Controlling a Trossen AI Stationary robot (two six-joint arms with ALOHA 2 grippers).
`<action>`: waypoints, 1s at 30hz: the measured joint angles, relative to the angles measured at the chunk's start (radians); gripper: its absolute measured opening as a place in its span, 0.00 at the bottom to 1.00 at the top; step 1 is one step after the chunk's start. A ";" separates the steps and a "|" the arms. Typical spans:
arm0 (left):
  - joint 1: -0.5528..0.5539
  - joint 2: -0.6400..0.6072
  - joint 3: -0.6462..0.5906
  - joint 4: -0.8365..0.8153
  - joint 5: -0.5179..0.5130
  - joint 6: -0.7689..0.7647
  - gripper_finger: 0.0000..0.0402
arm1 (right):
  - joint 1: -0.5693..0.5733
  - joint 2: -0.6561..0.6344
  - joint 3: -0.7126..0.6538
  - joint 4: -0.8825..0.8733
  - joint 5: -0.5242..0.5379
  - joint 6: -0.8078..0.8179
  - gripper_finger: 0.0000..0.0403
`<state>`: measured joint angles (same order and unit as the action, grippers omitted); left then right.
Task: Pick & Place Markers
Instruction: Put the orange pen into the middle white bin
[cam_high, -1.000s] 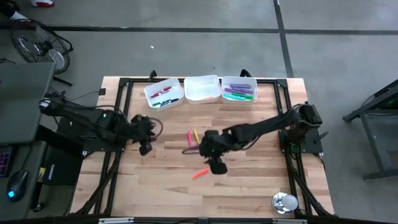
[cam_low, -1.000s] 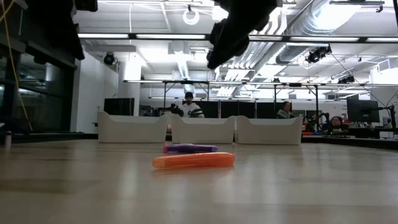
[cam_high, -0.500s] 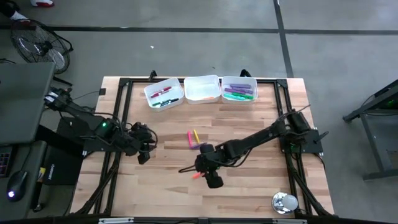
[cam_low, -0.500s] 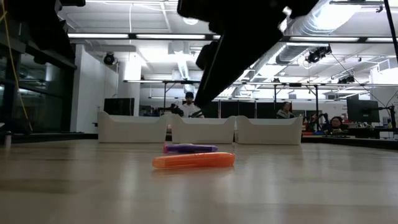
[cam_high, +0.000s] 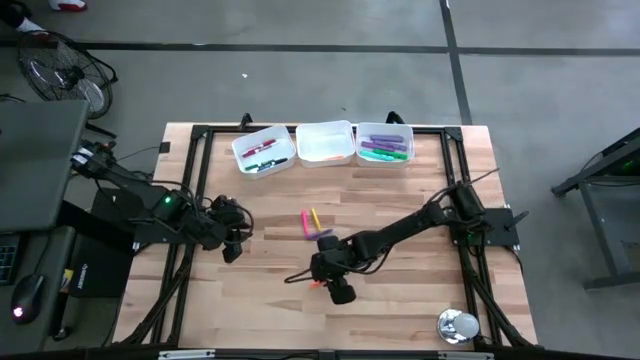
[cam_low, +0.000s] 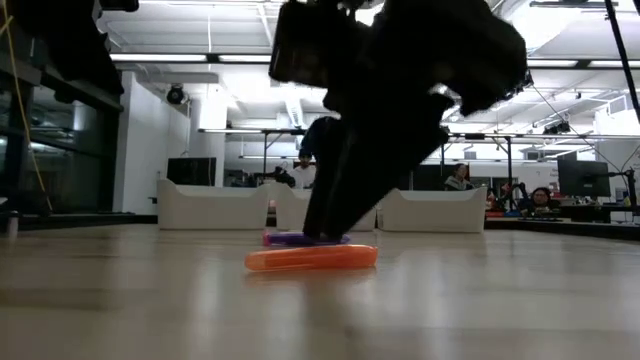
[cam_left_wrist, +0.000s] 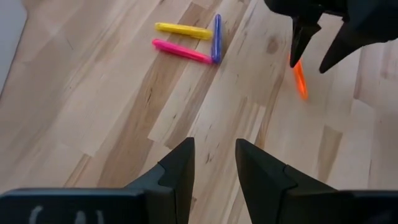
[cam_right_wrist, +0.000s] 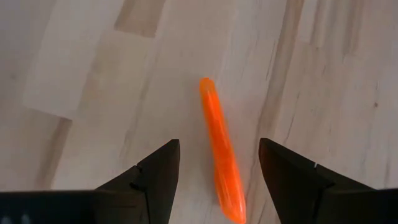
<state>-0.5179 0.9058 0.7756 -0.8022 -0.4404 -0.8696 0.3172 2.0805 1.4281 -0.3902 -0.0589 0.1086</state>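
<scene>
- The right gripper (cam_right_wrist: 219, 163) is low over the middle of the table (cam_high: 400, 310), its two fingers spread wide with one on each side of the orange marker (cam_right_wrist: 221, 151), which lies flat on the wood between them (no contact shows in the wrist view).
- In the low view the orange marker (cam_low: 311, 258) rests on the table with the dark gripper directly above and behind it, and a purple marker (cam_low: 290, 239) lies just beyond.
- A pink marker (cam_left_wrist: 181, 51), a yellow marker (cam_left_wrist: 183, 30) and the purple one (cam_left_wrist: 216, 38) lie close together, farther toward the trays than the orange one.
- The left gripper (cam_left_wrist: 214, 163) hovers over the left part of the table, fingers parted with nothing between them.
- Three white trays (cam_high: 325, 130) stand in a row at the far edge; the left tray holds red and green markers, the right one purple and green markers.
</scene>
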 joint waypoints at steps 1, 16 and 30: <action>0.000 0.000 0.000 0.000 0.000 0.000 0.29 | 0.000 0.003 0.000 -0.002 0.002 -0.005 0.52; 0.000 0.000 0.000 0.000 0.001 -0.019 0.29 | 0.000 0.012 0.003 0.015 0.037 -0.099 0.52; 0.000 0.000 0.001 -0.002 0.003 -0.026 0.29 | 0.028 0.072 0.009 -0.013 0.042 -0.107 0.42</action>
<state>-0.5175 0.9058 0.7765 -0.8040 -0.4371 -0.8959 0.3453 2.1525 1.4370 -0.4031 -0.0169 0.0012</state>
